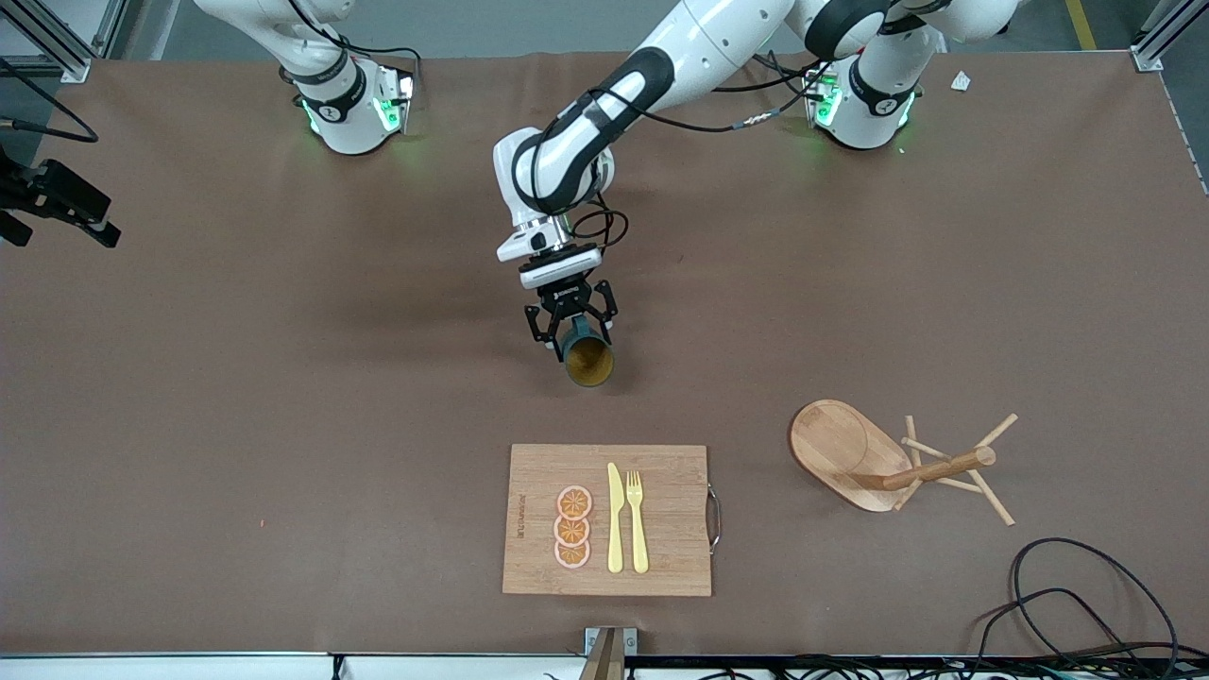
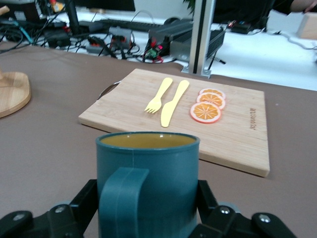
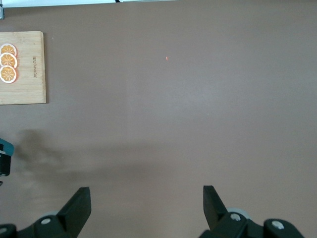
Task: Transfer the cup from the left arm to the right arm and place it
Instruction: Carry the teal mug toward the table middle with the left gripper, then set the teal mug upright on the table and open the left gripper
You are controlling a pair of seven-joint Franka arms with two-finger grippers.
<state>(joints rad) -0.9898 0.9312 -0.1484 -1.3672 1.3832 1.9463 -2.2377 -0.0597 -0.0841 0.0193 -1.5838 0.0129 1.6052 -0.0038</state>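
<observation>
The cup [image 1: 587, 359] is dark teal with a yellowish-tan inside. It is held tilted forward over the middle of the table, its mouth toward the front camera. My left gripper [image 1: 570, 326] is shut on it, one finger on each side of its body. In the left wrist view the cup [image 2: 148, 173] fills the space between the fingers [image 2: 88, 198], with its handle facing the camera. My right gripper [image 3: 147, 198] is open and empty over bare table. It is at the left edge of the front view.
A wooden cutting board [image 1: 661, 557] lies nearer the front camera than the cup, with three orange slices [image 1: 572, 527], a yellow knife [image 1: 615, 518] and a yellow fork [image 1: 638, 519]. A wooden mug rack [image 1: 878, 458] lies tipped toward the left arm's end. Cables [image 1: 1086, 604] lie at the near corner.
</observation>
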